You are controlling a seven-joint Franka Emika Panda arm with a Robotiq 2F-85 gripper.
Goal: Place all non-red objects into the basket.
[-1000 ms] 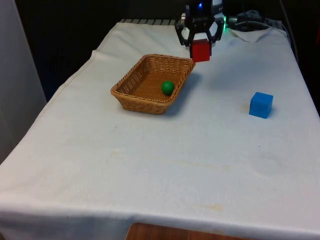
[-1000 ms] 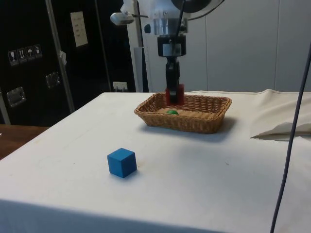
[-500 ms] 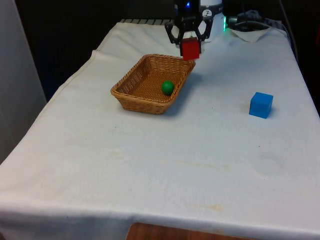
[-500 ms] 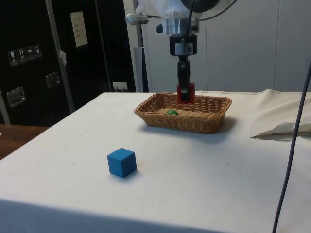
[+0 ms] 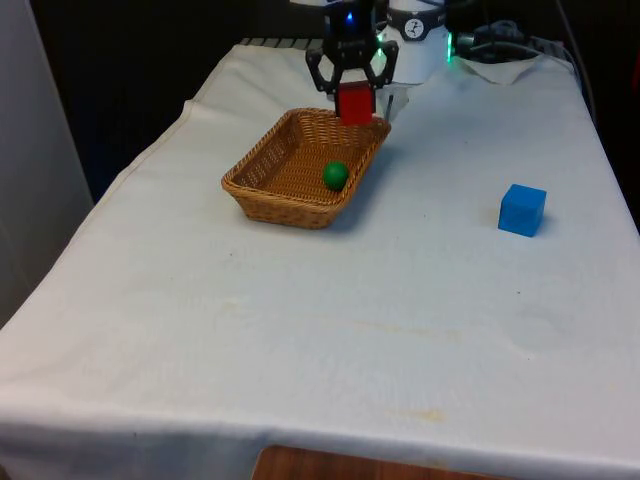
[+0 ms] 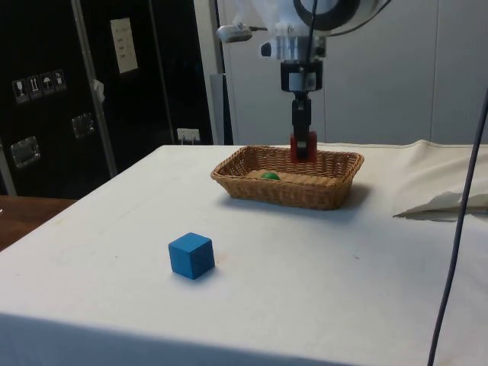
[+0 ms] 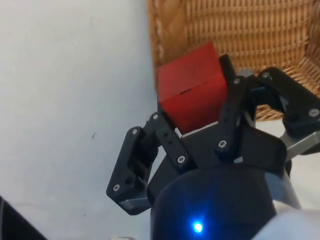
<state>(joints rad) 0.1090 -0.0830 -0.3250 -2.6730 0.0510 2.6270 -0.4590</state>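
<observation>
White cloth [image 5: 300,330] is covering the table, dark cabinets sitting behind in the side view. Gripper [image 5: 352,98] is hanging over the far rim of the basket [image 5: 262,178], its two fingers clamping on one red cube [image 5: 354,103], held in the air and not touching the wicker; wrist view is showing the red cube [image 7: 192,86] pinched above the basket's edge. Going left to right in the front view: one wicker basket holding one green ball [image 5: 335,175], then, well apart on the front view's right, one blue cube [image 5: 522,210] sitting on the cloth outside the basket
</observation>
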